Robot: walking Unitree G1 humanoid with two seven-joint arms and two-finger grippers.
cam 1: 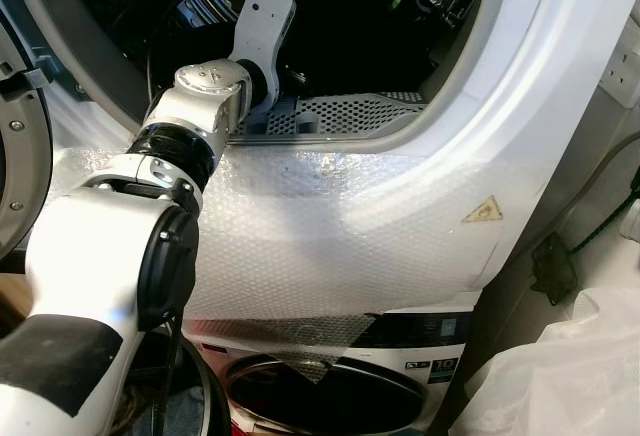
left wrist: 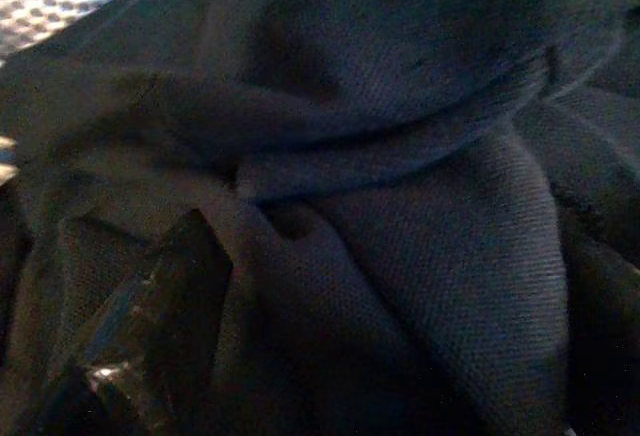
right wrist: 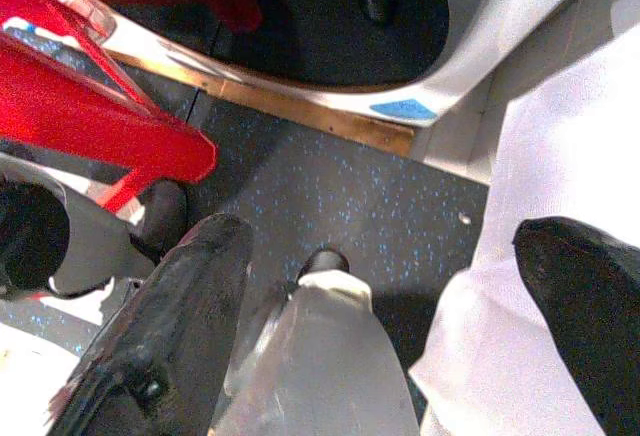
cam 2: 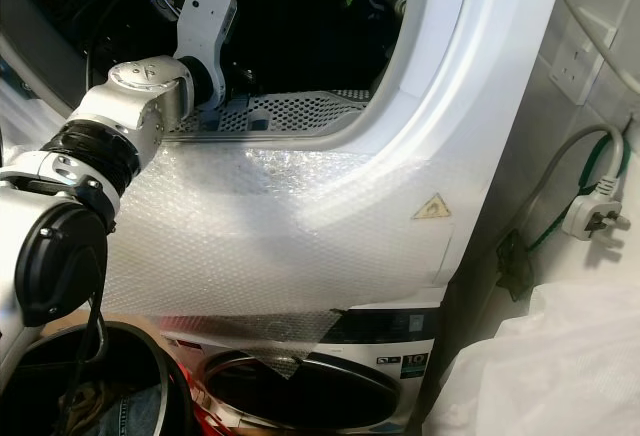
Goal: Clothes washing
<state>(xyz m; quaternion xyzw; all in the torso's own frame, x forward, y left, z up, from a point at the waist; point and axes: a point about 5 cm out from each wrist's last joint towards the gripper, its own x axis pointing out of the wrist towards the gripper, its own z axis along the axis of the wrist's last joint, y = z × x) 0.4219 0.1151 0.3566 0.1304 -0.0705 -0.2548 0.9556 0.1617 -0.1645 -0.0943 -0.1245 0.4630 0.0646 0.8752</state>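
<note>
Upper machine (cam 1: 420, 206): white, front covered in bubble wrap (cam 1: 330, 246), round opening at top, yellow warning triangle (cam 1: 483, 211) at lower right of the front.
Lower machine (cam 1: 330, 396): stacked beneath, dark round door, control strip above it.
Drum (cam 1: 340, 16): dark inside, ribbed metal wall catching blue light, perforated grey lint tray (cam 1: 340, 113) along the lower lip.
Left arm (cam 1: 190, 126): silver, stretched up from lower left over the lip, wrist inside the drum.
Clothes (left wrist: 400, 216): dark knit fabric in folds, lying in the drum, right up against the left wrist camera.
Left gripper (left wrist: 150, 316): buried in the clothes, both black fingers visible, one at each side in front of the cloth; jaws apart.
Right gripper (right wrist: 400, 286): hanging low over speckled grey floor (right wrist: 350, 196), black fingers (right wrist: 170, 306) spread wide apart, a grey object with a black tip in view between them.
White bag (cam 1: 560, 376): crumpled plastic, lower right beside the machines.
Red frame (right wrist: 90, 106): near the floor beside the lower door.
Plug (cam 2: 590, 211): white, on a grey cable, hanging at the wall to the right.
Wall socket (cam 2: 575, 51): white, above the plug.
</note>
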